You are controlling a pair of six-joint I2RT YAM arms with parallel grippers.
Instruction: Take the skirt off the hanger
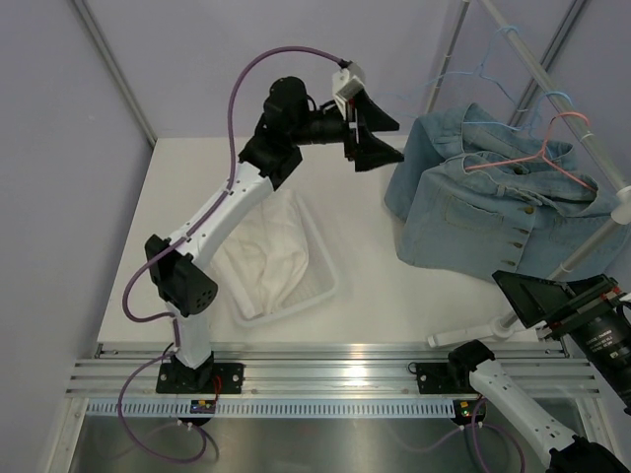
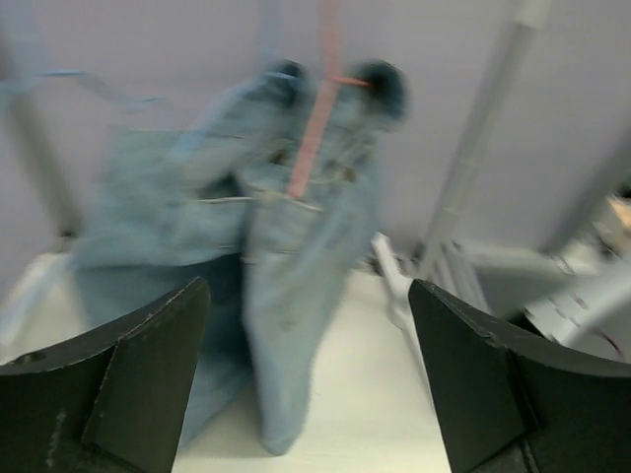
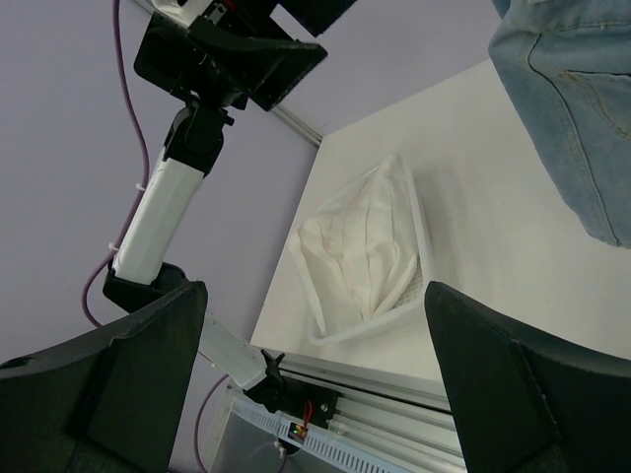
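Denim skirt on its hanger; both pincers empty.
Left pincer (image 1: 386, 140) is spread wide, raised just left of the skirt (image 1: 483, 212). The skirt hangs from the pink hanger (image 1: 552, 153) at right rear, hem at the worktop (image 1: 365, 266). Judged: soft, thick, fairly heavy denim, not slippery; pinch the waistband beside the hanger. Right pincer (image 3: 315, 296) is spread.

I see a white basket (image 1: 296, 305) holding a crumpled white cloth (image 1: 266, 251), sitting on the counter (image 1: 375, 296) toward its near left corner.
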